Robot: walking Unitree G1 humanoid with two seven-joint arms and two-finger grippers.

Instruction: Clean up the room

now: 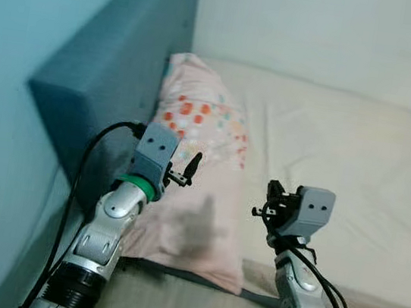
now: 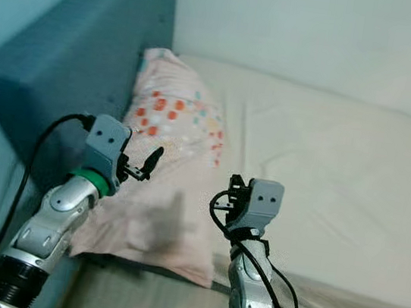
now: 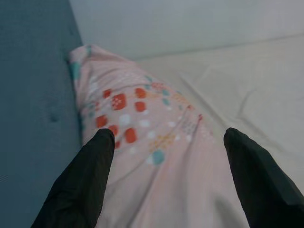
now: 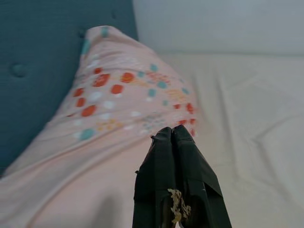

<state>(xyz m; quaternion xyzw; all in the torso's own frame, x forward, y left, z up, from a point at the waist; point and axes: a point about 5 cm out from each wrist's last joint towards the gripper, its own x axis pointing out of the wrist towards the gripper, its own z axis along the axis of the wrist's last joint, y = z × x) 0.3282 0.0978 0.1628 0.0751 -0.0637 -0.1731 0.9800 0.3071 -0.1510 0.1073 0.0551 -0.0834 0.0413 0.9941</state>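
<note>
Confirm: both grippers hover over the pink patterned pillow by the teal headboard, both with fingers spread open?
Not quite. The left gripper is open over the pink patterned pillow by the teal headboard, but the right gripper has its fingers pressed together, as the right wrist view shows.

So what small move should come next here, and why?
Probably lower the left end effector onto the pink pillow: its fingers are spread just above the pillow, which lies against the blue headboard. The right end effector, fingers together, hovers beside the pillow.
</note>
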